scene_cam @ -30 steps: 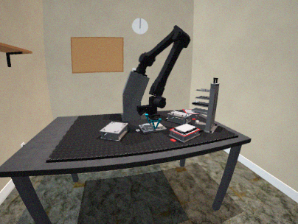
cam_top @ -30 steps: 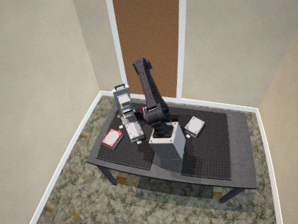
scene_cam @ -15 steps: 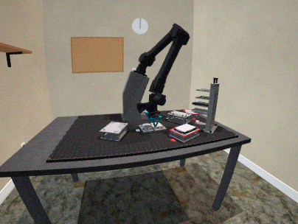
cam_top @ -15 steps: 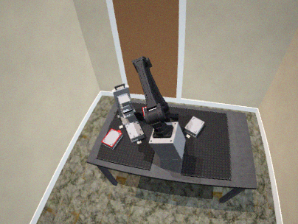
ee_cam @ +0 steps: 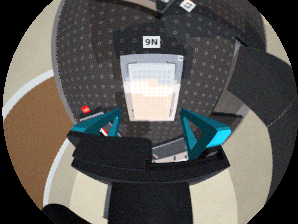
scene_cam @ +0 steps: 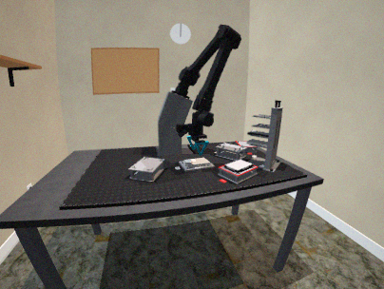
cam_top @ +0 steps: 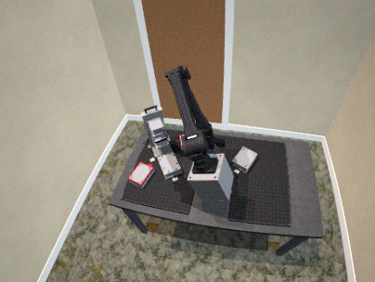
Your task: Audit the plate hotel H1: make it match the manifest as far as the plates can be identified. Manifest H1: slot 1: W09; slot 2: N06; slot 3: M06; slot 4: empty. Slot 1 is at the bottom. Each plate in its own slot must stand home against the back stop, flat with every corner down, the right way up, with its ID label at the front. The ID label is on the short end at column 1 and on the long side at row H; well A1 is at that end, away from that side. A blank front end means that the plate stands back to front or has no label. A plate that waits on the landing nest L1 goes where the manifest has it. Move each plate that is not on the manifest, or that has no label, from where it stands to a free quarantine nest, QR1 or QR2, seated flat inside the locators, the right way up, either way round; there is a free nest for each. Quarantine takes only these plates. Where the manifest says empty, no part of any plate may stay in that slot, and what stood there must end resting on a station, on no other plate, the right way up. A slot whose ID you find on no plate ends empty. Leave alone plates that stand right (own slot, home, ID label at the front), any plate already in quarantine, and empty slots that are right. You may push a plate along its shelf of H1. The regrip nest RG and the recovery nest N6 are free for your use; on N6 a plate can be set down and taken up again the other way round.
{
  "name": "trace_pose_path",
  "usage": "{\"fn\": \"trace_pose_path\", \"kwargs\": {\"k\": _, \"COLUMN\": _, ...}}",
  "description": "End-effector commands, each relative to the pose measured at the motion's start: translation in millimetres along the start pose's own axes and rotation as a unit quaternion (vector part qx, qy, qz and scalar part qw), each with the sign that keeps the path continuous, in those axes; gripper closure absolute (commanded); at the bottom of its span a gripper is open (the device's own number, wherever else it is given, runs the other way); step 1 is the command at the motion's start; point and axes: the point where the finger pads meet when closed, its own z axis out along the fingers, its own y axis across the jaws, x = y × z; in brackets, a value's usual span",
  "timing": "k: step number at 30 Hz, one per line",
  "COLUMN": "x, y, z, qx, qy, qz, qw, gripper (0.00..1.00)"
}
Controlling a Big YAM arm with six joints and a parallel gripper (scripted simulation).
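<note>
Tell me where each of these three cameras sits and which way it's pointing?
Top: high in the room, looking down on the table; shows the whole black arm.
Exterior: standing off the table's edge, looking across at the plate hotel; shows arm and open claw.
Wrist: on the arm, looking down past teal fingers at a plate on the N6 nest.
Exterior and wrist share that plate.

Small lab-style room w/ plain beige walls: dark table [scene_cam: 43, 200] topped by a perforated mat [scene_cam: 109, 187], robot arm [scene_cam: 209, 76] on a grey pedestal [scene_cam: 168, 128], plate hotel [scene_cam: 275, 138], microplates on nests. Corkboard [scene_cam: 124, 70] & wall clock [scene_cam: 181, 33] behind.
</note>
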Motion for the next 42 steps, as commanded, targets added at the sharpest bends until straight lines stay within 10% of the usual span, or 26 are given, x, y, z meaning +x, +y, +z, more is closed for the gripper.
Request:
{"fn": "trace_pose_path", "kwargs": {"k": 1, "x": 0.1, "y": 1.4, "z": -8.5, "qx": -0.003, "qy": -0.001, "qz": -0.003, "qw": 1.0, "gripper": 0.0}}
{"fn": "trace_pose_path", "kwargs": {"k": 25, "x": -2.8, "y": -6.8, "z": -7.6, "qx": 0.004, "qy": 0.0, "qz": -0.203, "qw": 0.979, "gripper": 0.0}}
{"fn": "trace_pose_path", "kwargs": {"k": 42, "x": -2.7, "y": -6.4, "z": -7.6, "qx": 0.004, "qy": 0.0, "qz": -0.347, "qw": 0.938, "gripper": 0.0}}
